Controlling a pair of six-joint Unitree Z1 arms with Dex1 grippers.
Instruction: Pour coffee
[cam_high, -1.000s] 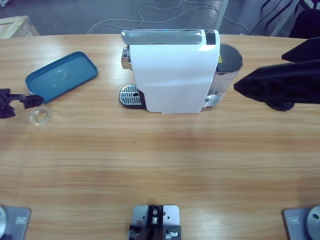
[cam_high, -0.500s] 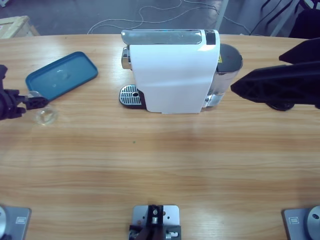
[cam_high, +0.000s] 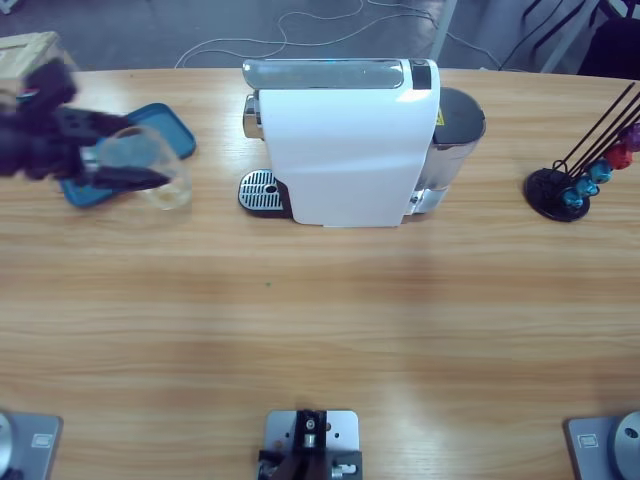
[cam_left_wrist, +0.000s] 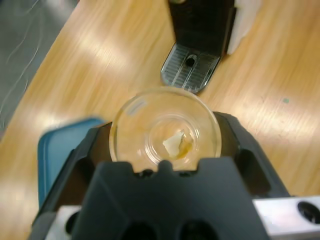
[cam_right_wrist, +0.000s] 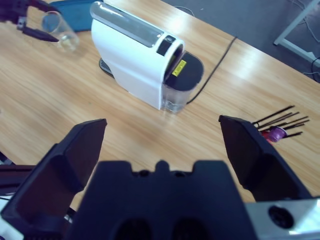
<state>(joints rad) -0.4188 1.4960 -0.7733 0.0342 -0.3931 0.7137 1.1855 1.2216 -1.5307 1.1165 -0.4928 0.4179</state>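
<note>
My left gripper (cam_high: 140, 155) is shut on a clear glass cup (cam_high: 168, 185), held over the table's left part, in front of the blue tray (cam_high: 160, 120). In the left wrist view the glass cup (cam_left_wrist: 150, 120) sits between the jaws, mouth toward the camera. Only a faint amber trace (cam_left_wrist: 184, 148) shows at its bottom; no dark brown coffee is visible. The white coffee machine (cam_high: 345, 140) stands mid-table with its drip tray (cam_high: 262, 190) facing left. My right gripper (cam_right_wrist: 162, 131) is open, high above the table and out of the high view.
A black capsule holder (cam_high: 575, 185) with shiny blue and red capsules stands at the right. The machine's dark water tank (cam_high: 458, 120) is on its right side, and a cable (cam_right_wrist: 220, 57) runs off the table's far edge.
My left gripper has taken hold of the glass by the left edge, lifted it and carried it right toward the machine. The right arm has left the high view, uncovering the capsule holder.
</note>
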